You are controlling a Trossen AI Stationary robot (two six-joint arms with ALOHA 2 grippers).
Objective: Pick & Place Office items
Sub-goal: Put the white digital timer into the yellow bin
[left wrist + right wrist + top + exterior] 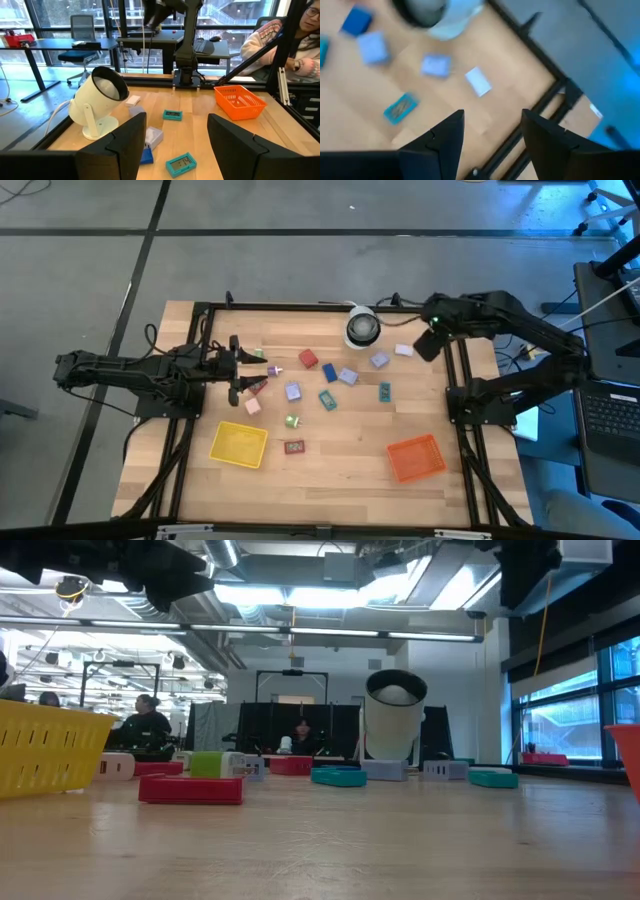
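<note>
Several small office items lie flat on the wooden table's middle: a red block (308,360), a blue one (330,373), lavender ones (380,361), teal pieces (385,391) (172,115), a green one (292,421) and a red flat piece (294,447). My left gripper (238,370) (175,125) stands level at the table's left, open, with nothing between its fingers. My right gripper (428,342) (492,117) hangs high over the far right corner, slanting down, open and empty. A pale block (478,81) lies below it.
A white lamp with a round, dark-rimmed head (362,328) stands at the far edge. A yellow tray (239,443) sits near left, an orange tray (416,457) near right. A black frame rail (455,370) borders the table. A person (300,45) sits beyond the right side.
</note>
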